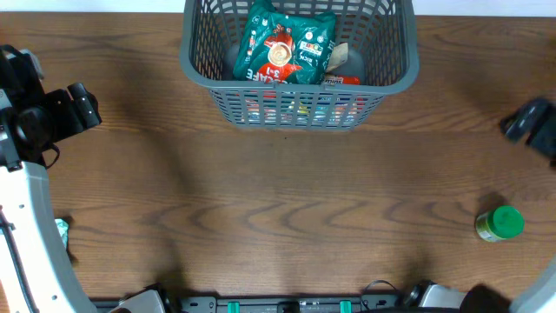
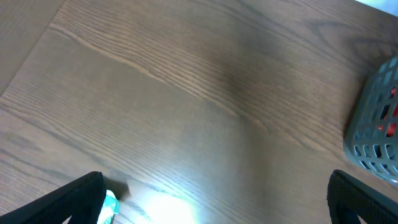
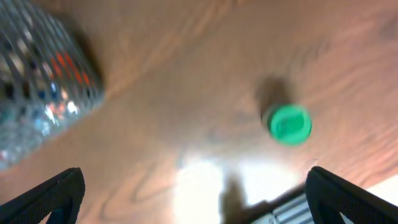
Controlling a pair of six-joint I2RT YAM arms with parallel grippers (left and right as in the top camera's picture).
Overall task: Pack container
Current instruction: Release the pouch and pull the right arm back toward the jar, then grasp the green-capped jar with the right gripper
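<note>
The container [image 1: 300,83], a dark grey slotted basket, stands at the table's far middle. A green coffee packet [image 1: 287,43] lies on top of other packets inside it. My left gripper [image 1: 84,104] hovers open at the left, well clear of the basket. In the left wrist view its fingers [image 2: 78,199] frame bare wood, with the container's corner [image 2: 376,134] at the right. My right gripper [image 1: 528,122] is open at the right edge. The blurred right wrist view has the container [image 3: 37,93] at the upper left and nothing between the gripper's fingers [image 3: 351,199].
A green-lidded jar [image 1: 499,223] stands on the table at the near right, also as a green disc [image 3: 289,124] in the right wrist view. A small teal item [image 1: 61,229] lies by the left arm's base, its edge [image 2: 110,206] beside my left finger.
</note>
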